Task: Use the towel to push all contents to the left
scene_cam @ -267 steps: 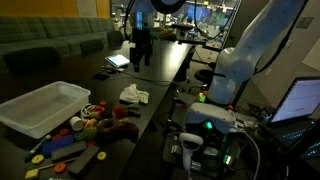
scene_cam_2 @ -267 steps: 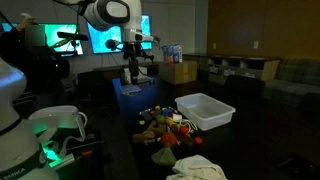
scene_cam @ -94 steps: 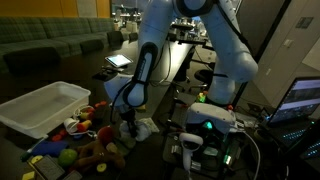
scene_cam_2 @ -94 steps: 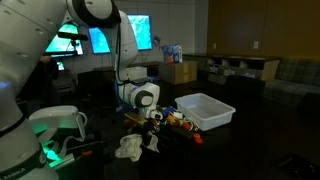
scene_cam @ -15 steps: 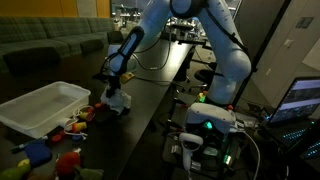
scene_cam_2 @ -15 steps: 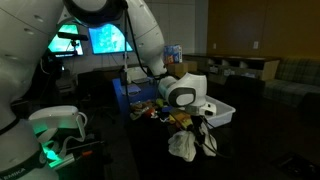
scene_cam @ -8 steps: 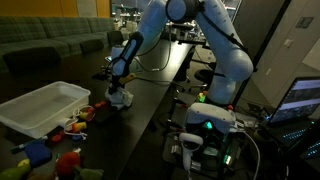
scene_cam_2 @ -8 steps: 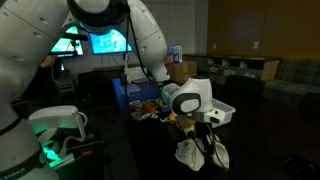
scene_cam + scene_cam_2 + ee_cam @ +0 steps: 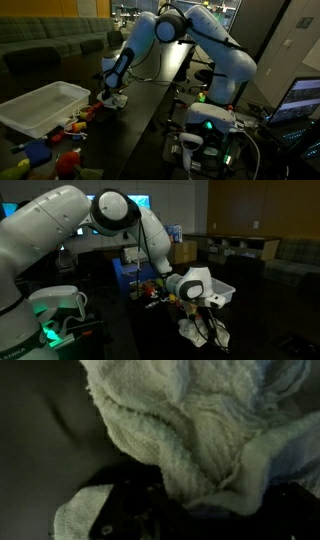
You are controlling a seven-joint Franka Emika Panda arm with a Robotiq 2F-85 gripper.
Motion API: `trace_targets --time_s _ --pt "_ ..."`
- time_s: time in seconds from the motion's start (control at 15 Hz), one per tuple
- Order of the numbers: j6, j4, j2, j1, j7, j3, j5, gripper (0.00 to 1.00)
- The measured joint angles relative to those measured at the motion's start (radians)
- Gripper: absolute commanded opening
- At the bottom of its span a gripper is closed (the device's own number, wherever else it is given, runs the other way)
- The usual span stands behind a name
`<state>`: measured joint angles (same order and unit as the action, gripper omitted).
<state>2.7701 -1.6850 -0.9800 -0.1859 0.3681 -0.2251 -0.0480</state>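
Seems well along: the contents [image 9: 72, 128] heaped at the lower left of an exterior view, beside the white bin [image 9: 40, 105], with a few red and yellow pieces close to the towel [image 9: 114, 100], left of centre, and probably needing one more sweep. Reaches down with the arm [image 9: 160, 30] arched high across the upper middle, forearm slanting down-left to the gripper [image 9: 111, 94], jaws clamped together on the towel. Lets the bunched cloth drape low over the dark table [image 9: 150, 105], touching or just above it, hard to tell; fills the wrist view with wrinkled white folds.
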Motion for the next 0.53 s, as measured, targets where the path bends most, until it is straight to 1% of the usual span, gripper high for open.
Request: trace_targets --time_s 0.2,0.53 --pt "-0.044 0.074 -0.036 -0.023 0.038 -0.023 0.002 0.01" --pt "-0.087 0.138 -0.064 -0.039 0.048 -0.021 0.022 0.01"
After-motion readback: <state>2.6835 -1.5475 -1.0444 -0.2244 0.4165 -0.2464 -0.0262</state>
